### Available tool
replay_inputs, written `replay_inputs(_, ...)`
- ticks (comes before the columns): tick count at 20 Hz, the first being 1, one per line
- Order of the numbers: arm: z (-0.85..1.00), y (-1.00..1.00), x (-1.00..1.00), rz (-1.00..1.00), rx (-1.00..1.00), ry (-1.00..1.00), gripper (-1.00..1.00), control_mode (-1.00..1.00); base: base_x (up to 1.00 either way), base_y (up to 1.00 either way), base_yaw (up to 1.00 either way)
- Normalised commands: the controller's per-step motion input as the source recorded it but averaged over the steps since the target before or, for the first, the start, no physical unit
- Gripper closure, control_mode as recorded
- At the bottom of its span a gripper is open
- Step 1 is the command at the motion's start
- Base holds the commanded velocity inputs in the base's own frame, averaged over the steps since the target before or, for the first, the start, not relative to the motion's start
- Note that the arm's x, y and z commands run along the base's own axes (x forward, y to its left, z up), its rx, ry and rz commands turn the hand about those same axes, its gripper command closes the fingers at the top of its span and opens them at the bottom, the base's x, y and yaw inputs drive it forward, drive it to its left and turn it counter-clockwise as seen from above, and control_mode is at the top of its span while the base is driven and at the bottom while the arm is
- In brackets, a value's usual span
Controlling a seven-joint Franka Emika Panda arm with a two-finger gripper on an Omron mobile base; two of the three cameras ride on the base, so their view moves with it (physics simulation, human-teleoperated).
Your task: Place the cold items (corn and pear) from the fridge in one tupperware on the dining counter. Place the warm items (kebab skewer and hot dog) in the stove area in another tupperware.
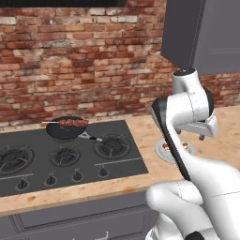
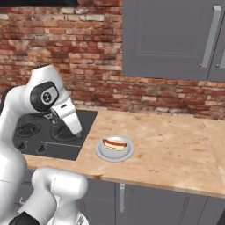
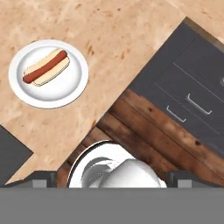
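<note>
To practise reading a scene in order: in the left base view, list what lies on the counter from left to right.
Stove burners → pan holding the kebab skewer → plate with the hot dog, partly behind the robot arm.

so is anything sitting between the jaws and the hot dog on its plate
Nothing visible blocks it. The hot dog lies alone on its white plate on bare wooden counter, and the open gripper hangs off to one side of it. The pan with the kebab skewer is off on the stove.
</note>
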Motion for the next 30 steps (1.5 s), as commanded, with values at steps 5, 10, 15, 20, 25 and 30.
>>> replay_inputs(5, -0.54, -0.30, 0.37, -0.07, 0.09, -0.03, -1.00, -1.00, 0.00, 0.00, 0.00)
replay_inputs(10, -0.52, -0.11, 0.59, -0.14, 0.09, 0.00, -1.00, -1.00, 0.00, 0.00, 0.00)
replay_inputs(15, -0.40, -0.25, 0.52, -0.09, 0.11, 0.00, -1.00, -1.00, 0.00, 0.00, 0.00)
replay_inputs(20, -0.42, -0.31, 0.21, -0.10, 0.11, 0.00, -1.00, -1.00, 0.00, 0.00, 0.00)
replay_inputs(25, -0.39, -0.17, 0.23, -0.13, 0.02, 0.00, -1.00, -1.00, 0.00, 0.00, 0.00)
replay_inputs(30, -0.33, -0.03, 0.30, -0.23, 0.03, 0.00, -1.00, -1.00, 0.00, 0.00, 0.00)
